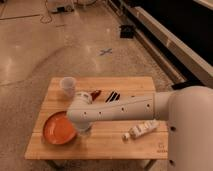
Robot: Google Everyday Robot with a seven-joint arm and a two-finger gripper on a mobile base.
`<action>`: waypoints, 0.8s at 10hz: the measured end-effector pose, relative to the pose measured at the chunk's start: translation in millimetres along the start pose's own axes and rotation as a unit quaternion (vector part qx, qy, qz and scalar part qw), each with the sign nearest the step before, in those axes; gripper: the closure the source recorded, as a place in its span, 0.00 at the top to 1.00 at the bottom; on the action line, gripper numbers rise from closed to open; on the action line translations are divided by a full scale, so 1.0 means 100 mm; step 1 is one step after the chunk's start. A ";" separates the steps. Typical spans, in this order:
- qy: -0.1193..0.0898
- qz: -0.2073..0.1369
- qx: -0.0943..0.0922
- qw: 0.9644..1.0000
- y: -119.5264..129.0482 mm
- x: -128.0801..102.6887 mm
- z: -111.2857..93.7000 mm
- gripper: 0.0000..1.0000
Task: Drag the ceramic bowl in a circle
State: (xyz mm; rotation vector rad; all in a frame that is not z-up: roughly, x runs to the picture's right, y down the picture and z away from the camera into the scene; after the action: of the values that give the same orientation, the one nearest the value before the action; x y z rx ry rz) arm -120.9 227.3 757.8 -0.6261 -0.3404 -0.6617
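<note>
One pincer down beside ceramic bowl

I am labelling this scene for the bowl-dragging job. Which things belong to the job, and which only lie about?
Job: ceramic bowl; gripper, at the bowl's right rim.
Lying about: clear cup; white bottle; red item; dark item.

One high camera looks down past the arm onto the table, tool over its near half.
</note>
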 end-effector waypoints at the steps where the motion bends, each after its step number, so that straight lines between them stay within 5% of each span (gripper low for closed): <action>1: -0.001 -0.006 -0.001 1.000 -0.04 -0.06 0.02 0.61; 4: -0.011 -0.024 0.003 1.000 -0.15 -0.13 0.12 0.80; 8: -0.025 -0.052 -0.002 0.998 -0.29 -0.27 0.30 0.80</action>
State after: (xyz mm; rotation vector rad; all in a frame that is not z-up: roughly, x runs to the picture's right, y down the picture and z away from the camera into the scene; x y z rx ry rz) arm -163.2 240.9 780.3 -0.6322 -0.4207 -0.7463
